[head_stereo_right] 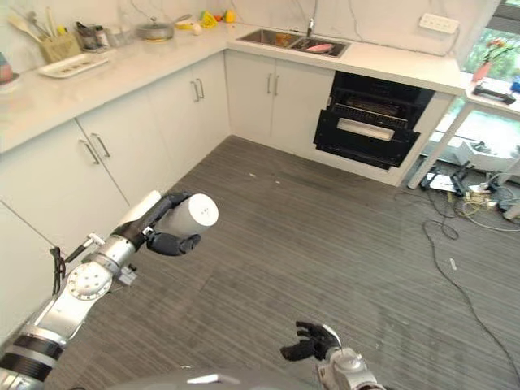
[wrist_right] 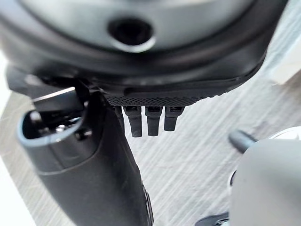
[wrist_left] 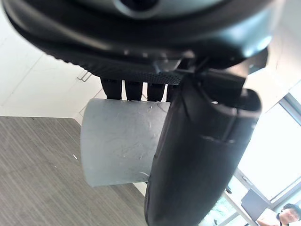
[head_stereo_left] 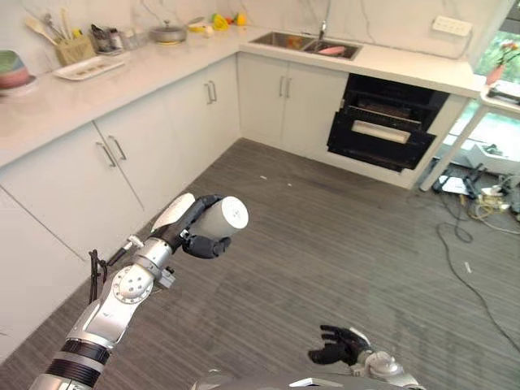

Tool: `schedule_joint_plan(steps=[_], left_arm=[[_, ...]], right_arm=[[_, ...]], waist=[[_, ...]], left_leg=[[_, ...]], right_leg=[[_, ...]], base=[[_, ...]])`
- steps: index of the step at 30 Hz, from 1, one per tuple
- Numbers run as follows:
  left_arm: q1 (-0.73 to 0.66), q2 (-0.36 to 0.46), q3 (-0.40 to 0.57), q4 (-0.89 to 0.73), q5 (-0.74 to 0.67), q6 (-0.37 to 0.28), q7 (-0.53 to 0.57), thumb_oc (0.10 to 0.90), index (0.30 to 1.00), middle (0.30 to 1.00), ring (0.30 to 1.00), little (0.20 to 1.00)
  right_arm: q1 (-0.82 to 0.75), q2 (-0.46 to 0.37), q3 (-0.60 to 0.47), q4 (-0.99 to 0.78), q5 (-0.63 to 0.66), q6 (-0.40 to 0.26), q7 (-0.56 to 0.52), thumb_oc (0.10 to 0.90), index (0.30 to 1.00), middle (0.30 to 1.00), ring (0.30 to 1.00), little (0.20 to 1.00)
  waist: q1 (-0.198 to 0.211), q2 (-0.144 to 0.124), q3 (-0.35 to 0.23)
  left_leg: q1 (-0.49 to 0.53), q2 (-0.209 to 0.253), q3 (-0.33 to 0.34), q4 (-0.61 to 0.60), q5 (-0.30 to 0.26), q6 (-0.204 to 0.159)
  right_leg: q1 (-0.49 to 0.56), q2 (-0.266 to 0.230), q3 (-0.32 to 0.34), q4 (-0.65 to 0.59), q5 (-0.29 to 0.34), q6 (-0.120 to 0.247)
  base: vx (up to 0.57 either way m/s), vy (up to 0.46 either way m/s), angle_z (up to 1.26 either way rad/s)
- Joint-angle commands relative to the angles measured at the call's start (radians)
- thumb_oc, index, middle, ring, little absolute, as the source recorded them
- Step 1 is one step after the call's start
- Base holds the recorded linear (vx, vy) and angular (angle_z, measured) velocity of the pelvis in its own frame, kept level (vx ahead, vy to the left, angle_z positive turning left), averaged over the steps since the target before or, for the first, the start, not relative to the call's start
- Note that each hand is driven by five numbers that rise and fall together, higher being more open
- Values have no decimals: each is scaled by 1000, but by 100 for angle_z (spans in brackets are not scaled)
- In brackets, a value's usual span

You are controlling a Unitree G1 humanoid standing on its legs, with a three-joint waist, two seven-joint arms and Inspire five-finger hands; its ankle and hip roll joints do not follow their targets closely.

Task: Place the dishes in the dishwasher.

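Observation:
My left hand (head_stereo_left: 197, 237) is shut on a white cup (head_stereo_left: 222, 217), held on its side above the grey floor beside the lower cabinets. In the left wrist view the thumb (wrist_left: 202, 155) lies across the cup (wrist_left: 117, 146), and the fingers curl behind it. The black dishwasher (head_stereo_left: 386, 122) stands open under the far counter, to the right of the sink (head_stereo_left: 305, 42), well away from the cup. My right hand (head_stereo_left: 340, 345) hangs low near the floor, fingers relaxed and holding nothing.
Stacked bowls (head_stereo_left: 12, 69), a white tray (head_stereo_left: 88, 67), a utensil holder (head_stereo_left: 73, 49) and a pot (head_stereo_left: 168, 32) sit on the left counter. A pink item (head_stereo_left: 331, 50) lies in the sink. Cables (head_stereo_left: 471, 211) trail over the floor at the right.

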Motion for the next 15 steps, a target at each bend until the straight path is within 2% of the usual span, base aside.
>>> schedule_joint_plan(steps=[1,2,3,4,5,6,7,8,9,10,11,12,13,14,15], left_arm=[[-130,65,5,-107,13,-57,68,400,300,300,300,300],[-131,63,5,-105,13,-57,68,400,300,300,300,300],[-144,56,-12,-96,12,-62,71,400,300,300,300,300],[-145,55,-13,-94,12,-63,71,400,300,300,300,300],[-190,52,-48,-85,23,-72,75,400,300,300,300,300],[-196,51,-52,-80,24,-74,77,400,300,300,300,300],[-254,37,-80,-47,39,-71,78,400,300,300,300,300],[-262,35,-86,-41,41,-73,81,400,300,300,300,300],[-284,27,-96,-29,57,-75,76,400,300,300,300,300],[-285,24,-102,-28,62,-76,75,400,300,300,300,300],[-286,23,-104,-28,63,-76,76,400,300,300,300,300],[-280,22,-102,-37,63,-78,70,400,300,300,300,300],[-263,31,-98,-57,69,-86,64,400,300,300,300,300],[-259,29,-97,-60,69,-85,63,400,300,300,300,300],[-249,20,-101,-70,61,-81,72,400,300,300,300,300]], right_arm=[[-78,22,-28,-68,4,-67,4,800,900,900,900,900],[-78,20,-28,-70,4,-65,3,800,900,900,900,900],[-80,12,-25,-88,6,-67,4,800,900,900,900,900],[-80,11,-25,-88,6,-66,4,800,900,900,900,900],[-78,-8,-32,-123,20,-73,-5,800,900,900,900,900],[-79,-8,-34,-124,21,-73,-5,800,900,900,900,900],[-71,-6,-40,-135,32,-73,-5,800,900,900,900,900],[-71,-6,-43,-136,32,-73,-5,800,900,900,900,900],[-66,-10,-44,-152,23,-71,-2,800,900,900,900,900],[-62,-16,-48,-159,18,-70,-1,800,900,900,900,900],[-60,-17,-50,-161,18,-70,-1,800,900,900,900,900],[-49,-24,-56,-173,15,-70,0,800,900,900,900,900],[-36,-59,-66,-211,3,-79,-1,800,900,900,900,900],[-31,-62,-66,-216,3,-78,-1,800,900,900,900,900],[-32,-95,-75,-254,5,-83,-7,800,900,900,900,900]], waist=[[-33,-8,-17],[-32,-7,-19],[-46,-2,-15],[-45,-1,-16],[-87,-7,12],[-86,-5,11],[-113,-20,20],[-114,-19,20],[-107,-30,17],[-104,-28,11],[-107,-27,9],[-107,-25,0],[-99,-16,-21],[-103,-14,-23],[-132,18,-22]], left_leg=[[23,-122,-59,-48,-14,62],[22,-125,-58,-54,-12,63],[35,-141,-82,-82,-13,60],[35,-141,-82,-84,-12,60],[69,-179,-141,-115,-34,54],[68,-177,-142,-117,-33,54],[107,-200,-151,-131,-55,39],[105,-198,-154,-132,-54,40],[132,-231,-154,-132,-77,32],[138,-245,-166,-127,-88,33],[136,-243,-171,-126,-89,33],[135,-259,-182,-112,-103,39],[134,-293,-190,-70,-138,51],[129,-290,-194,-59,-145,51],[101,-272,-224,78,-126,14]], right_leg=[[-169,-106,112,267,58,60],[-175,-108,115,272,55,59],[-228,-81,128,215,32,49],[-229,-80,128,213,33,49],[-337,-19,165,53,56,66],[-334,-16,162,43,62,66],[-394,16,136,-132,104,92],[-387,20,131,-149,114,93],[-415,21,24,-249,133,100],[-411,25,-37,-274,141,93],[-408,25,-44,-277,142,93],[-397,23,-88,-282,137,82],[-366,21,-146,-276,127,46],[-365,20,-150,-275,124,45],[-357,58,-96,-247,94,12]], base=[[51,255,105],[143,148,86],[76,27,71],[278,47,62],[206,23,55],[446,-31,52],[247,-48,58],[521,-137,71],[430,-118,61],[430,-122,46],[293,-84,30],[475,-154,23],[471,-154,29],[717,-265,22],[383,-171,9]])
